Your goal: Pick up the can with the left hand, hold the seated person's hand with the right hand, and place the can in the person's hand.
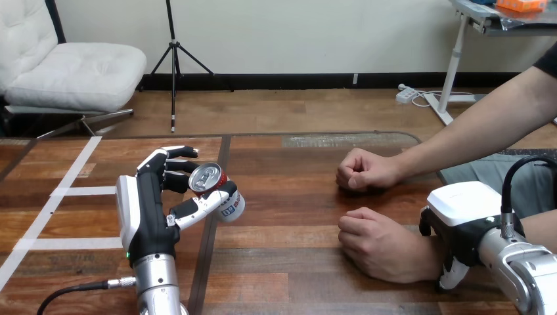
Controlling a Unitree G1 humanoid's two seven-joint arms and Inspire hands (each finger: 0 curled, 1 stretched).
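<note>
Tabletop (289, 197): one can (220, 191), two person's hands (362, 170) (381, 246).

A wooden bench (295, 216) is seen, built of reddish-brown planks of uneven tone. It is crossed from its far edge to its near edge by a dark seam (205, 262), set left of the middle. On the left part, a long strip of white tape (67, 178) is laid slantwise, and two shorter strips (85, 191) are joined to it on its right side, one nearer than the other. A dull grey patch (341, 140) is found at the far edge. The person's farther hand (361, 172) is rested on the bench as a closed fist, right of the middle.
</note>
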